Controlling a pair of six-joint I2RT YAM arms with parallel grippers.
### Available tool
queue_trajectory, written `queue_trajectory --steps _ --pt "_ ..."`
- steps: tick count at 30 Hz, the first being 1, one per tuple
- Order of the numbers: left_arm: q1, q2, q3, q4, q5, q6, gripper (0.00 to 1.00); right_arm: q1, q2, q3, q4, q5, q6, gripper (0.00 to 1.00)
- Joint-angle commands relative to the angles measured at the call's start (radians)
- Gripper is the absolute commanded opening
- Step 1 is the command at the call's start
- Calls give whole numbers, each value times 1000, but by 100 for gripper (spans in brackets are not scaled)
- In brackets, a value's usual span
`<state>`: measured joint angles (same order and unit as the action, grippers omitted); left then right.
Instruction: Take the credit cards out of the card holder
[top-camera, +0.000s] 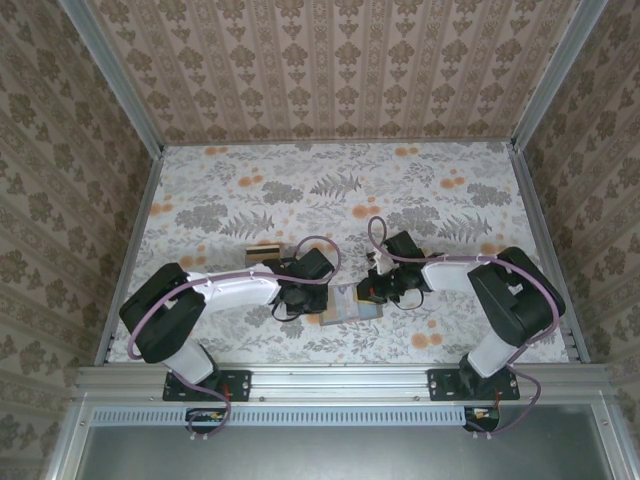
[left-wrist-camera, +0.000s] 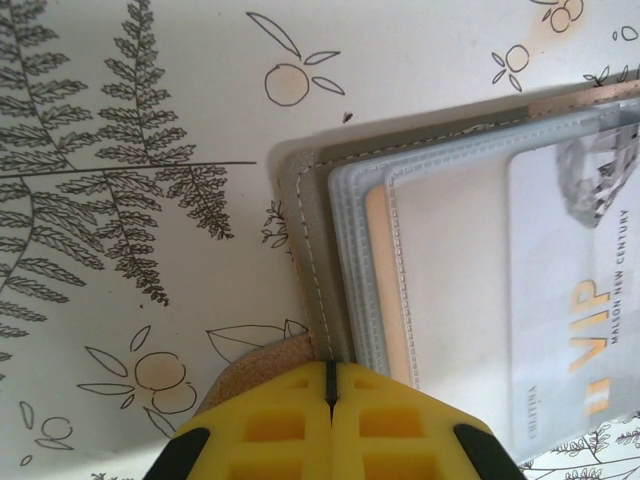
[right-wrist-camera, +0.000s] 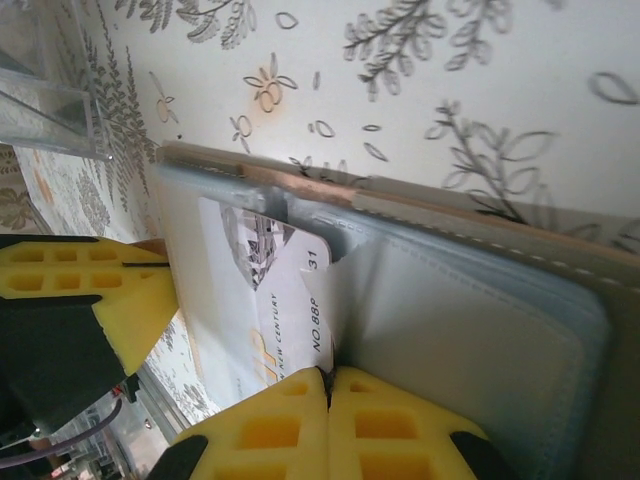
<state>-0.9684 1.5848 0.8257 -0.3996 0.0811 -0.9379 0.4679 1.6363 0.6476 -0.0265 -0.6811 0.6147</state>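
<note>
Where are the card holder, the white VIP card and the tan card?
card holder (left-wrist-camera: 312, 260), left wrist view, stitched grey edge.
white VIP card (left-wrist-camera: 570, 300), left wrist view, printed face.
tan card (left-wrist-camera: 378, 275), left wrist view, exposed strip.

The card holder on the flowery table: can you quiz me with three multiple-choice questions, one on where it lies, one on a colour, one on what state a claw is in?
1. Where does the card holder lie?
A) on the table, between the left gripper and the right gripper
B) in a far corner
C) lifted into the air

2. What colour are the VIP letters on the pale card?
A) blue
B) gold
C) red

3. How do the right gripper's fingers stand?
A) spread wide
B) crossed over
C) closed together

Answers: 1 A, the top view shows it flat between the two arms' tips. 2 B, the left wrist view shows gold print. 3 C, the yellow fingers meet at the card's edge.
</note>
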Motion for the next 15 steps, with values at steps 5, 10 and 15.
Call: queue_trajectory --steps 5,10,15 --pt "-11 16 -31 -56 -1 15 0 -39 -53 -35 -100 54 -47 0" --pt "-12 17 -28 -53 0 19 0 -53 -95 -42 -121 54 -48 0" --pt "-10 17 -27 -54 0 22 0 -73 -154 -43 -162 55 -52 0"
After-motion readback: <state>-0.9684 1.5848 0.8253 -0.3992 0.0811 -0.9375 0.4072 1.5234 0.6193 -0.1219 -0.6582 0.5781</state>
